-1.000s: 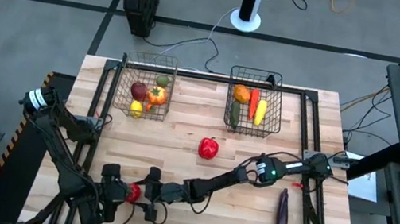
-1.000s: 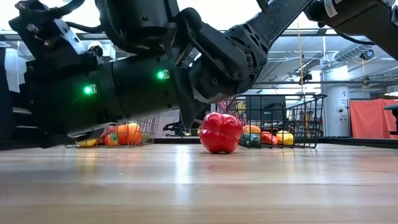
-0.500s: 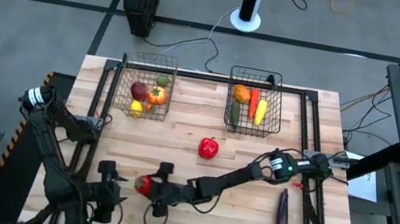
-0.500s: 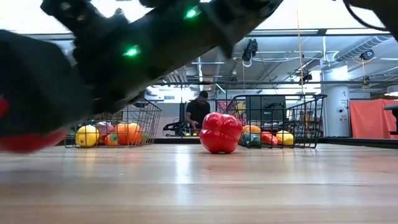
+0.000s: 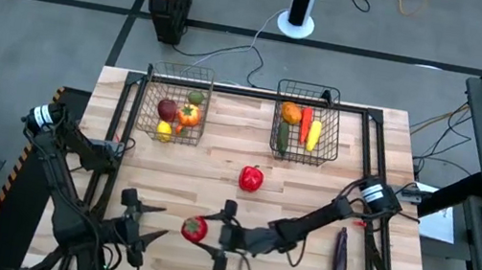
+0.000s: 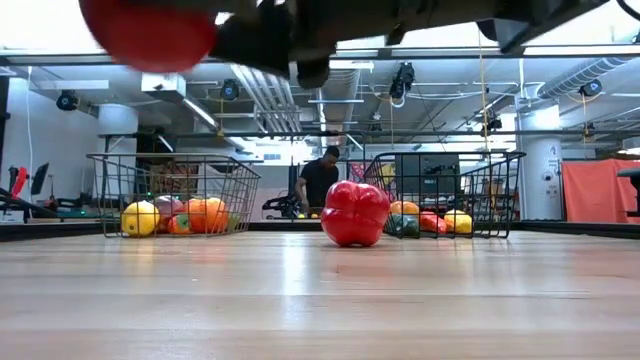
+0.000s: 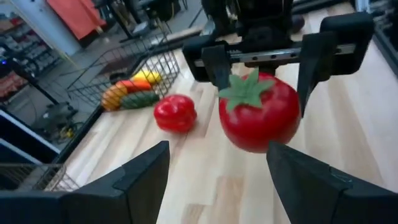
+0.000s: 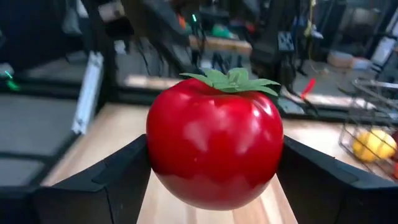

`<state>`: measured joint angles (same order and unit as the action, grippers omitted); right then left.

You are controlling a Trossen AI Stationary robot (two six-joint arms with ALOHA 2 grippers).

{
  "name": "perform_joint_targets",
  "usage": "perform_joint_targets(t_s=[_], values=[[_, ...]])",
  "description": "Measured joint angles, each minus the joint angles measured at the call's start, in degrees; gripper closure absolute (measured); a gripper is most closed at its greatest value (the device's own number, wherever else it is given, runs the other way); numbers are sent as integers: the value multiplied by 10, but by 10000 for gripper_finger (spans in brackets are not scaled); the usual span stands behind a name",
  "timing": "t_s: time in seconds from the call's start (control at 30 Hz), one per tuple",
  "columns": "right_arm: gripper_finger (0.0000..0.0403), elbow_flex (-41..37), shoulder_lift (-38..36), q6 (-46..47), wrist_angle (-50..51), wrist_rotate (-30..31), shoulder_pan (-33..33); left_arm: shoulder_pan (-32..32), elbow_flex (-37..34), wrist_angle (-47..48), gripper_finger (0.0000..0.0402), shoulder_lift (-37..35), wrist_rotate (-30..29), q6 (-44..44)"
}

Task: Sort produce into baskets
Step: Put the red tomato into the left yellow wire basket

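Red tomato [image 5: 194,229] held by the right gripper [image 5: 209,234] above the table's front edge.
From above, the left gripper [image 5: 152,222] stands spread and empty beside it; both baskets [image 5: 175,103] sit at the back edge. Low down, a red pepper [image 6: 352,213] rests mid-table. The right wrist shows the fingers [image 8: 118,180] clamping the tomato.

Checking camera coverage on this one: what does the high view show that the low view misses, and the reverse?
Only the high view shows the purple eggplant and the left claw standing open and empty. Only the low view shows a person in the room beyond the table. Both show the tomato, the red pepper and both baskets.
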<state>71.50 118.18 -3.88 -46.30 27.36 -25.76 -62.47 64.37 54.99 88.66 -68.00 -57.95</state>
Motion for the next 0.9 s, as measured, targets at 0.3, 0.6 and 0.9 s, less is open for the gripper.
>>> perform_joint_targets(t_s=[0.3,0.6,0.9], values=[[104,-8,-7,-23,-28,-4,2,29,-18,-208,151,0,71,216],[103,-7,-11,-37,-22,-2,-5,50,-44,-293,151,-10,63,299],[103,-7,-58,-63,64,57,-47,68,-131,-549,151,-47,111,478]])
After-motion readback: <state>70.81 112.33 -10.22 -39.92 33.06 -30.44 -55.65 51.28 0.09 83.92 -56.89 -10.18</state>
